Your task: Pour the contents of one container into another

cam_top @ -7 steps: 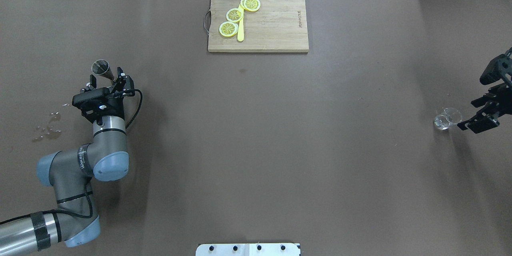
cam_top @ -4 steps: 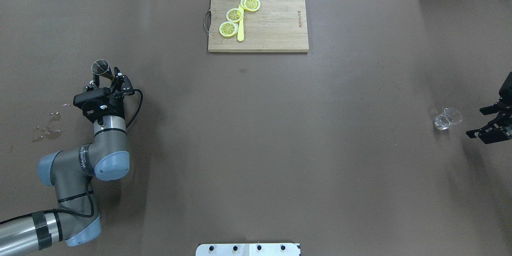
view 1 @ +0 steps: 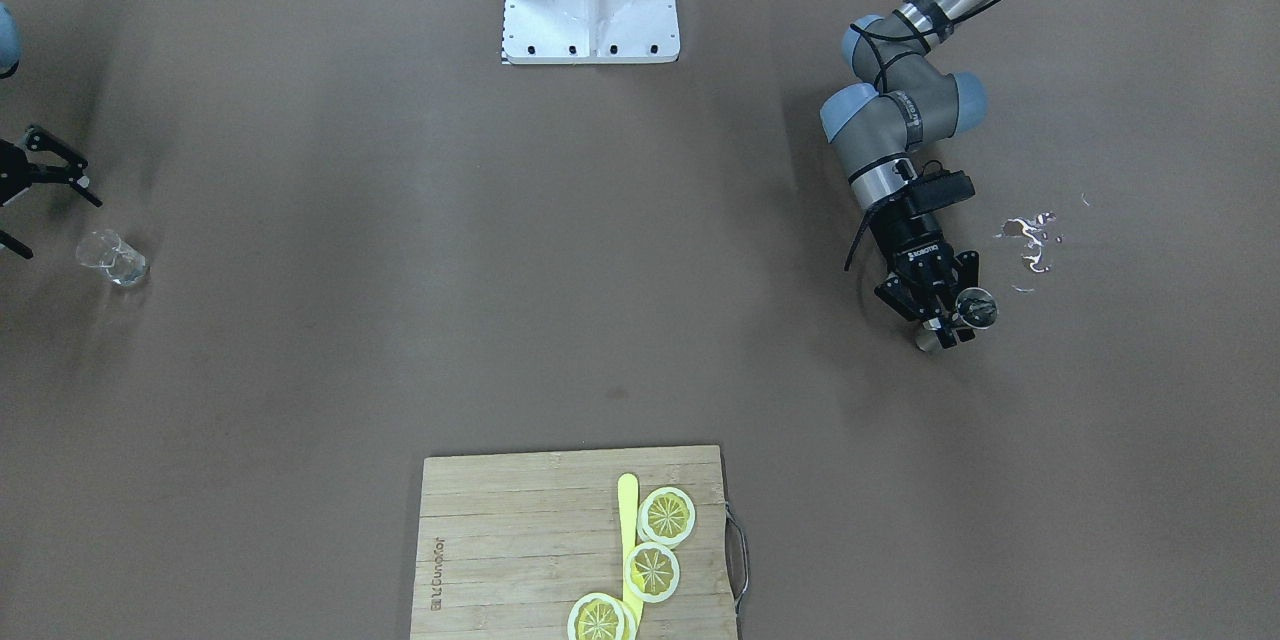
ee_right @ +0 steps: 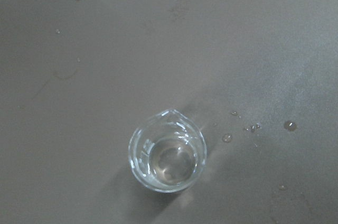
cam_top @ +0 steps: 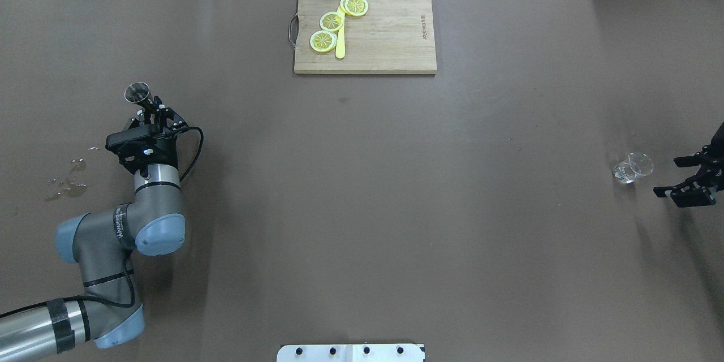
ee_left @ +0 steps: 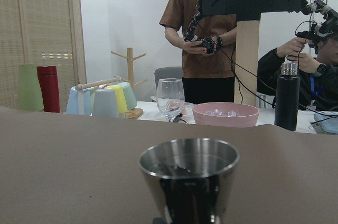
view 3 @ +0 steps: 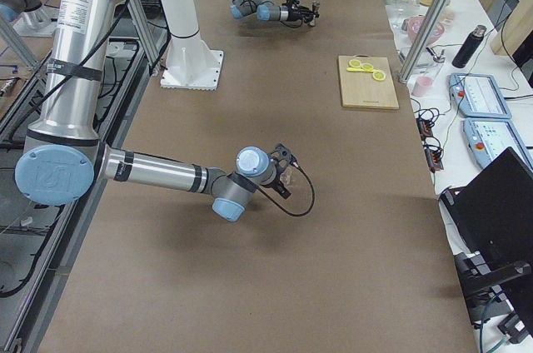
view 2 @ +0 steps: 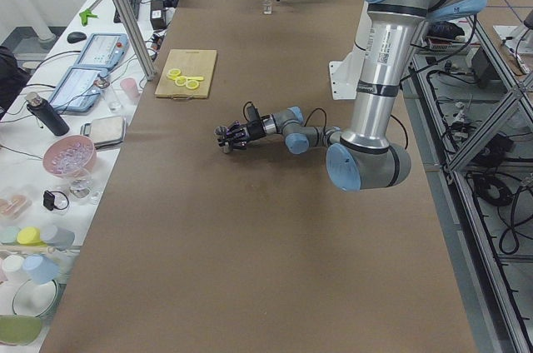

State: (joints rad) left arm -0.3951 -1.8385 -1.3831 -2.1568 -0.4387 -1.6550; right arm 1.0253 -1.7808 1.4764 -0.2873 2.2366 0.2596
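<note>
While upright — jigger [cam_top: 137,92] in left gripper [cam_top: 150,113]

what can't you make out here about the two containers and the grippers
- Liquid in the shiny steel measuring cup: the left wrist view shows only a dark reflective inside; elsewhere it is too small.
- Left gripper contact on the cup: cut off by the left wrist view's bottom edge.
- Fill level of the small clear glass beaker: the right wrist view looks straight down.
- Right gripper: partly cut off by the front-facing view's left edge.
</note>
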